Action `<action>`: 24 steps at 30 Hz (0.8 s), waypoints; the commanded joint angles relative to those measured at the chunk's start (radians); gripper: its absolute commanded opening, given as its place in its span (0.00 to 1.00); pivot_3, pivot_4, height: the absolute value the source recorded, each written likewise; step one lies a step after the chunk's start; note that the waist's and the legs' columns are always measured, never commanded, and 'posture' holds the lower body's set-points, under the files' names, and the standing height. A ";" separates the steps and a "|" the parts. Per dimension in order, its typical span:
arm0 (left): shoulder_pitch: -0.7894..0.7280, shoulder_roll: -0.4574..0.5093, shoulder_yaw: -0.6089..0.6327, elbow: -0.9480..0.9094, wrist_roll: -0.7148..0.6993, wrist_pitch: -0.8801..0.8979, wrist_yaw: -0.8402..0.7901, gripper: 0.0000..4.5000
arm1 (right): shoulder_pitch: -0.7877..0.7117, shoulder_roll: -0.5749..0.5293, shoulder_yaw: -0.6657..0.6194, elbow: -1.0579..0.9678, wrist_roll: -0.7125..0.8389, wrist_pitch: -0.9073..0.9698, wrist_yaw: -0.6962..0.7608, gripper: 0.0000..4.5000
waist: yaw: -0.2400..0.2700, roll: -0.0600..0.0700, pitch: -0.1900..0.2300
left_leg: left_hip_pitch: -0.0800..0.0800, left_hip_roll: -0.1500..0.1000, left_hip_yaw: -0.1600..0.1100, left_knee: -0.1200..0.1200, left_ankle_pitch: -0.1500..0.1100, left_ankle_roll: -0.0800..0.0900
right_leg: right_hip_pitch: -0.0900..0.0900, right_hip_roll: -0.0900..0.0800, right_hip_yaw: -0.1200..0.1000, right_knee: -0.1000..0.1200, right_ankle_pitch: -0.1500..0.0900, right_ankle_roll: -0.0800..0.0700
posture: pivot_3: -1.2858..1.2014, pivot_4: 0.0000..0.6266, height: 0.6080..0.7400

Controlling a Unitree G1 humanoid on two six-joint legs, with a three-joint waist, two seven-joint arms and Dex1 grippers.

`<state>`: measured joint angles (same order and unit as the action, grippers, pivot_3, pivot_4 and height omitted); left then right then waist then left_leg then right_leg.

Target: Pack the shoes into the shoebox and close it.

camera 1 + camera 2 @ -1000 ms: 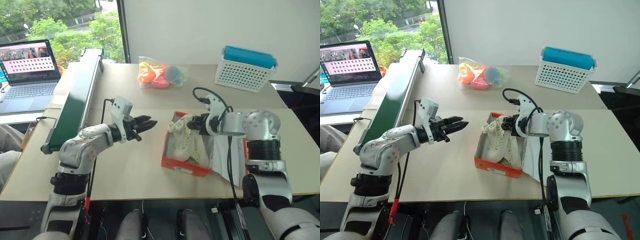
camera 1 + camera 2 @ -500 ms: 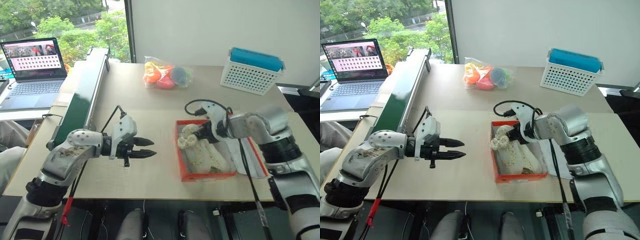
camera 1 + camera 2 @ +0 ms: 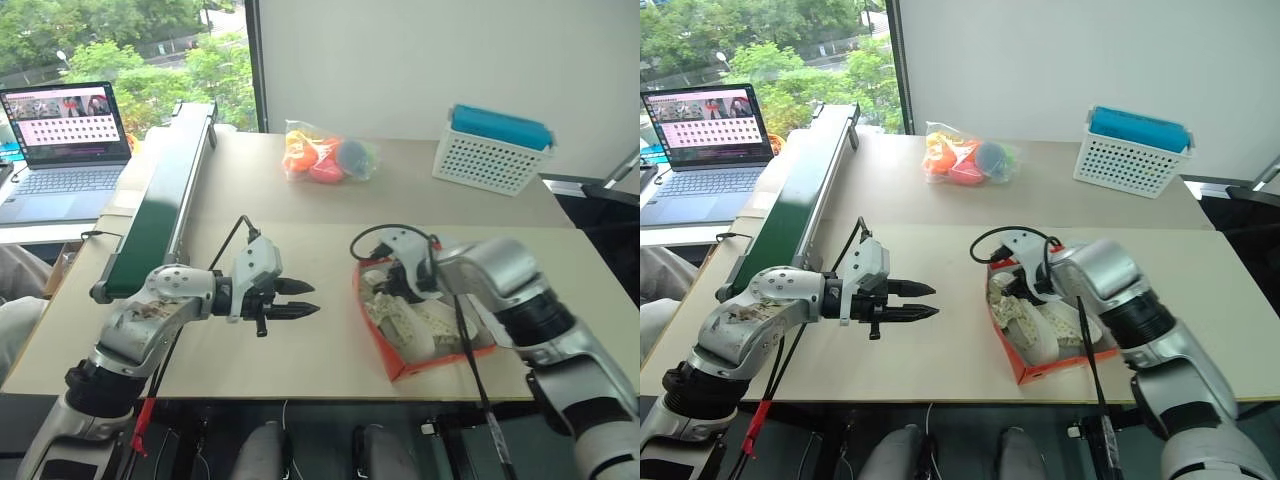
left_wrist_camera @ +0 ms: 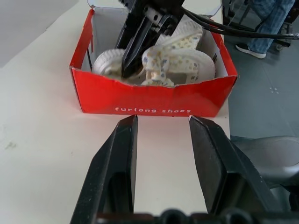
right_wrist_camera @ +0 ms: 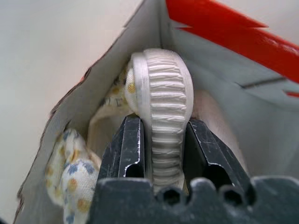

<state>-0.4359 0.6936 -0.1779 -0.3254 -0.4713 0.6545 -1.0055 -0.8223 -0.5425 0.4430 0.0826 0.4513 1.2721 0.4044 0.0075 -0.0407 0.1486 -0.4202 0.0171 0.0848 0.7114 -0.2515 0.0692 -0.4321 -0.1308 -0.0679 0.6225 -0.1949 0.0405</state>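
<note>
The table (image 3: 300,200) carried the open shoebox (image 3: 440,358) near its front edge, right of centre. Both shoes (image 4: 159,58) lay inside the shoebox. The right gripper (image 5: 163,149) reached into the box with its fingers clamped on the ribbed sole of one shoe (image 5: 163,112). The left gripper (image 3: 305,300) hovered above the table just left of the box, fingers apart, holding nothing.

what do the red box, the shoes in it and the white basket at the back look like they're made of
The red box looks like thin matte cardboard: torn, ragged top edge and a pale inner face. The shoes seem to have soft, cream fabric uppers with small flower prints, and the sole held by the right claw looks like ribbed white rubber or foam. The white basket is probably moulded plastic, judging by its even rows of holes.
</note>
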 commanded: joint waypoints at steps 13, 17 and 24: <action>-0.048 -0.004 0.013 -0.008 0.009 -0.013 0.001 0.41 | 0.032 0.231 -0.260 0.215 -0.194 -0.049 -0.169 0.19 | -0.022 -0.002 -0.020 | 0.026 0.014 0.010 -0.016 -0.004 -0.021 | 0.009 0.001 -0.006 -0.008 0.002 -0.018 | 0.52 0.24 0.69; -0.063 -0.012 0.006 0.005 0.014 -0.016 -0.001 0.41 | 0.043 0.228 -0.309 0.144 -0.192 0.008 -0.172 0.19 | -0.015 0.006 -0.015 | 0.020 0.014 0.010 -0.016 -0.004 -0.021 | 0.005 0.002 -0.007 -0.008 0.002 -0.018 | 0.52 0.24 0.69; -0.097 -0.023 -0.003 0.048 0.030 -0.031 -0.014 0.41 | 0.164 0.296 -0.319 -0.006 -0.189 0.109 -0.223 0.19 | -0.008 0.010 -0.013 | 0.012 0.014 0.010 -0.015 -0.002 -0.018 | 0.001 0.002 -0.007 -0.008 0.002 -0.018 | 0.52 0.24 0.69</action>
<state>-0.5080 0.6747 -0.1810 -0.2767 -0.4496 0.6512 -1.0113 -0.7278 -0.2600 0.1130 0.0602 0.2773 1.2973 0.2080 -0.0008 -0.0310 0.1359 -0.4088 0.0306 0.0951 0.6961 -0.2537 0.0512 -0.4316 -0.1285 -0.0751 0.6145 -0.1925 0.0226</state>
